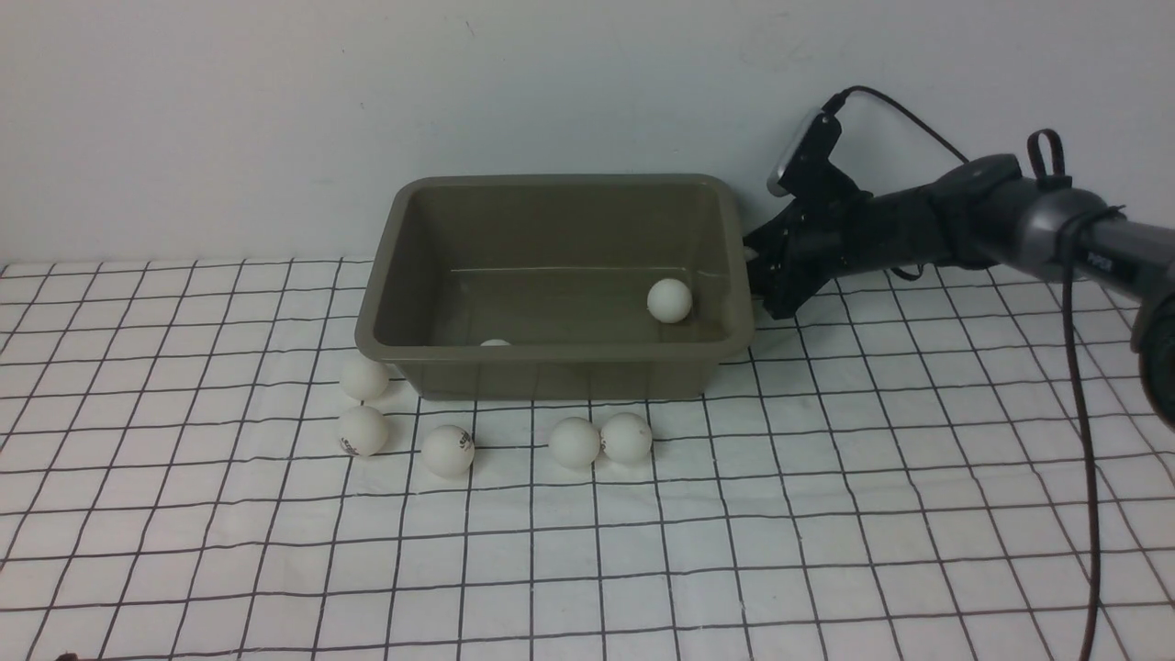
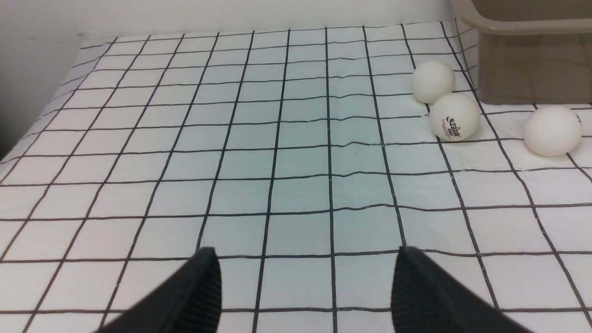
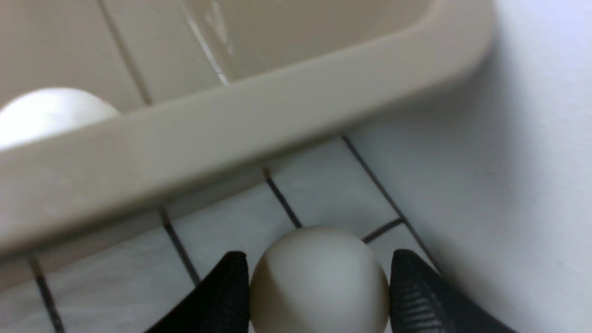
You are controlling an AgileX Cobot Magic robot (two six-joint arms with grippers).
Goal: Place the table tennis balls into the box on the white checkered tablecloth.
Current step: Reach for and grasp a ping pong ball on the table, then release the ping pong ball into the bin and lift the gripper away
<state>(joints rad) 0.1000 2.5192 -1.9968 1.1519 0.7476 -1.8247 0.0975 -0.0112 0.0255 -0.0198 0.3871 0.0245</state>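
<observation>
Pinching a table tennis ball (image 3: pixel 319 282) in my right tool (image 3: pixel 317 261), just beside the right end of the box (image 1: pixel 551 375), near the wall (image 1: pixel 275 110).

Two balls lie inside the box: one ball (image 1: pixel 669 300) near its right wall, another ball (image 1: pixel 495 342) mostly hidden behind the front rim. Five more balls (image 1: pixel 448 450) sit on the white checkered tablecloth (image 1: pixel 826 514) just in front of the box, two of them touching. The tablecloth is slightly wrinkled and covers the bench up to the plain pale wall. My left tool (image 2: pixel 305 263) hangs spread above bare squares, holding nothing. One ball near the box's corner carries a small dark and red logo (image 2: pixel 452 129), too small for me to read.
</observation>
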